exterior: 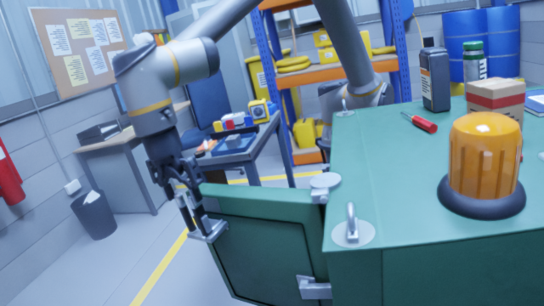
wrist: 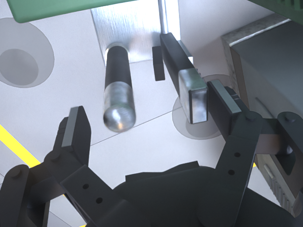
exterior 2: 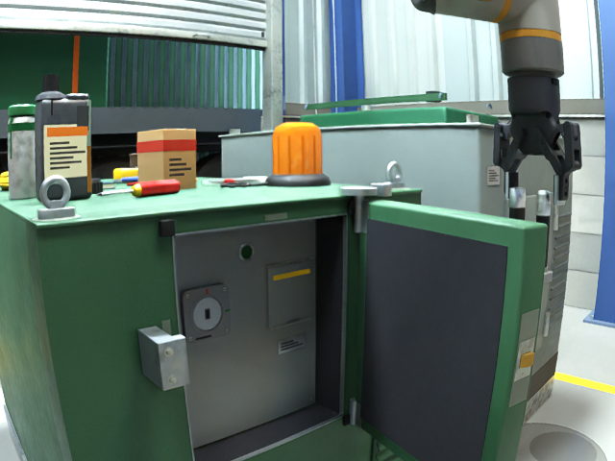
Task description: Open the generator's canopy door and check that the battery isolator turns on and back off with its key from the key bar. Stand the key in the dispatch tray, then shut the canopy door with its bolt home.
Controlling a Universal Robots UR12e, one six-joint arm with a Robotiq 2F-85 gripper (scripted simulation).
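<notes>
The green generator's canopy door (exterior 2: 437, 322) stands swung wide open on its hinges (exterior: 263, 250). Inside the bay, the battery isolator (exterior 2: 206, 312) sits on the grey panel with an empty key slot. My gripper (exterior 2: 536, 191) (exterior: 187, 204) (wrist: 144, 114) hangs over the door's outer free edge. It is open and holds nothing. The door's upright handle (wrist: 119, 95) with its rounded metal top stands between the fingers. The flat bolt piece (wrist: 188, 85) lies by one finger. On the trolley behind, the key bar (exterior: 233, 123) carries coloured keys above the blue dispatch tray (exterior: 233, 143).
The orange beacon (exterior: 484, 157) stands on the generator's top, with a red screwdriver (exterior: 420, 122), bottles and a box (exterior: 495, 97). A bolt keeper (exterior 2: 163, 357) juts from the frame left of the bay. A bin (exterior: 93, 212) and desk stand by the wall.
</notes>
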